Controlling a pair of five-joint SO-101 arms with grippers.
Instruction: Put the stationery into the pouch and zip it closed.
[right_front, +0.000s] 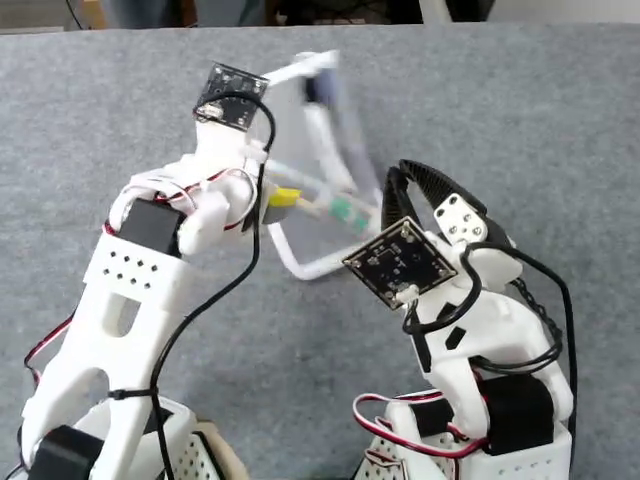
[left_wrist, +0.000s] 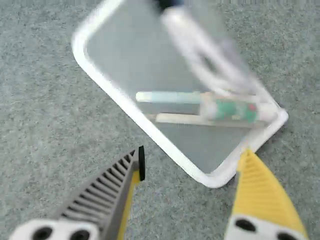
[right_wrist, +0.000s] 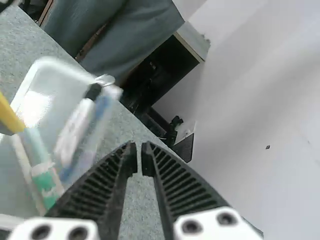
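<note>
Lying on the grey worktop (right_front: 520, 100) between the two arms: clear pouch (left_wrist: 120, 60) with a white border.

Contents seen through the pouch wall: a pale teal pen (left_wrist: 167, 96), a cream stick (left_wrist: 180, 119) alongside it and a green-labelled item (left_wrist: 231, 110) at their end; over the pouch, its white strap (left_wrist: 200, 50) with a dark toggle, set at an angle to the others. Zip state: cannot tell.

Left tool (left_wrist: 194, 152): released, yellow-faced fingers (left_wrist: 257, 180) spread wide, nothing between them. It hangs low at one rounded corner of the pouch; that corner sits in the gap just ahead of the fingertips. Contact with the border: cannot tell.

Right tool (right_wrist: 137, 145): black ribbed fingers (right_wrist: 112, 175) drawn almost together with a thin slit left, gripping nothing visible. In the high view it sits just beside the pouch's opposite long edge, near the green-labelled end. Touching or apart: cannot tell.
</note>
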